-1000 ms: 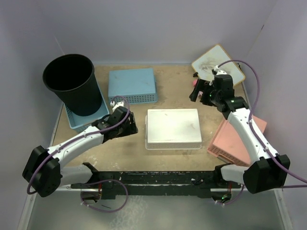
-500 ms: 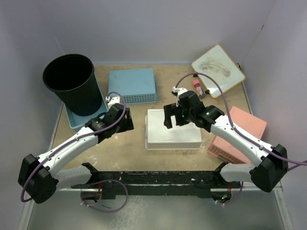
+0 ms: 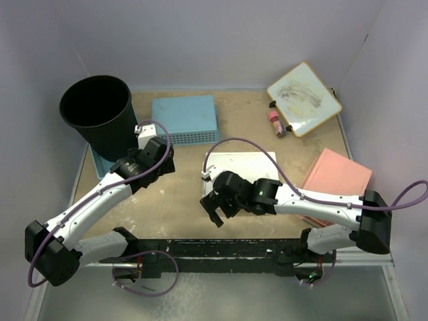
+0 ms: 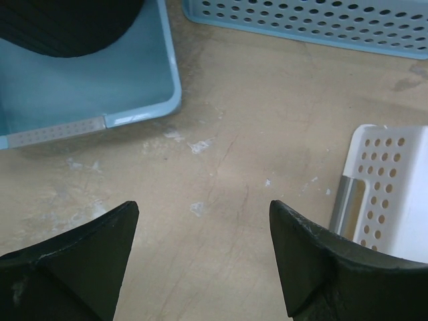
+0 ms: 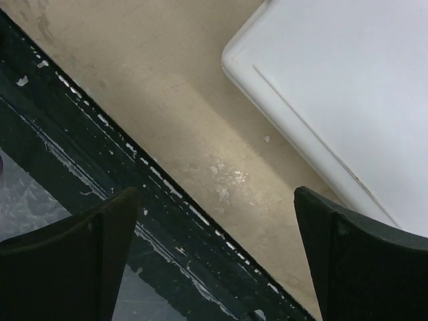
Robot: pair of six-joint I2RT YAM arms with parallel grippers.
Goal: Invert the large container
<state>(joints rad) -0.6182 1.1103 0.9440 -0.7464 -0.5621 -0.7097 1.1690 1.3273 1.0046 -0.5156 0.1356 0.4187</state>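
Note:
The large container [image 3: 100, 117] is a tall round black bin that stands upright, mouth up, at the far left, inside a light blue tray [image 3: 100, 168]. In the left wrist view only its dark lower part [image 4: 67, 27] shows at the top left. My left gripper [image 3: 160, 160] [image 4: 204, 206] hangs open over bare table just right of the tray's corner, apart from the bin, nothing between its fingers. My right gripper [image 3: 212, 212] [image 5: 215, 192] is open and empty, low over the table's front edge beside the white basket.
An upturned white basket [image 3: 244, 167] [image 5: 348, 87] [image 4: 394, 194] lies mid-table. Behind it sits a light blue perforated basket [image 3: 185, 119] [image 4: 307, 20]. At the right are a pink basket [image 3: 338, 177], a whiteboard [image 3: 304, 98] and a small marker [image 3: 276, 124]. A black rail [image 3: 221, 257] [image 5: 100, 174] runs along the front.
The right arm swung from the far right, across the white basket, down to the front edge. The left gripper moved up-left toward the bin and opened wider.

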